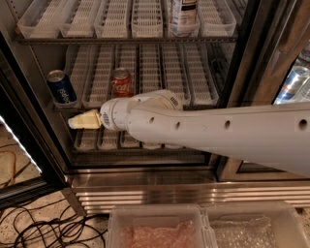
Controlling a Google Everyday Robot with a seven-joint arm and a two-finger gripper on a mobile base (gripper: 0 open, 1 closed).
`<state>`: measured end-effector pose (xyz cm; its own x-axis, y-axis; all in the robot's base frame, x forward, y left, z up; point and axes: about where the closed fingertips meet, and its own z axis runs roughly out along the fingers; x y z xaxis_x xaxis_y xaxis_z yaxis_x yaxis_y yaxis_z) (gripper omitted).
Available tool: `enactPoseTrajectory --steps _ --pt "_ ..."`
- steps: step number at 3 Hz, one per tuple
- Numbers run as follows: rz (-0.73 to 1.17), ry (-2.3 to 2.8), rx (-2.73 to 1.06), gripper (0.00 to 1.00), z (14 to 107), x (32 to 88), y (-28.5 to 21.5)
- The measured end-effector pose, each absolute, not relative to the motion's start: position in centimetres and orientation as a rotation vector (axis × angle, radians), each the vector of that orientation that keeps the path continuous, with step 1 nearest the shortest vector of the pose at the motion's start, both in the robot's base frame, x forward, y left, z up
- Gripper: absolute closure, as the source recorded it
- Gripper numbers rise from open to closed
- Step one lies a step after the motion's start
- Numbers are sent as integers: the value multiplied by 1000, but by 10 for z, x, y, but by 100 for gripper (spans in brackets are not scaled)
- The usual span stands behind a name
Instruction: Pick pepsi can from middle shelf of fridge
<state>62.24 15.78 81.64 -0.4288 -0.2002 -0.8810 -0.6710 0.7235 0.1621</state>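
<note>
The blue pepsi can (61, 87) stands upright at the left end of the middle shelf (174, 72) in the open fridge (243, 72). A red cola can (121, 82) stands two lanes to its right. My gripper (80, 120) is at the end of the white arm (203, 131), which reaches in from the right. It points left, just below and slightly right of the pepsi can, in front of the shelf's front edge and apart from the can. It holds nothing that I can see.
The upper rack holds a white bottle (184, 14). A lower rack (97, 140) sits behind the arm. The ribbed steel base (193, 193) runs below. Two plastic bins (155, 227) stand in front. Black cables (43, 230) lie on the floor at left. Cans (295, 82) show behind the right-hand door.
</note>
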Motion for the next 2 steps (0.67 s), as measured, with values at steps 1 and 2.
enactPoseTrajectory --steps 1,2 --pt "628 1982 -665 0 816 622 158" --pt "660 1917 -723 0 827 612 188"
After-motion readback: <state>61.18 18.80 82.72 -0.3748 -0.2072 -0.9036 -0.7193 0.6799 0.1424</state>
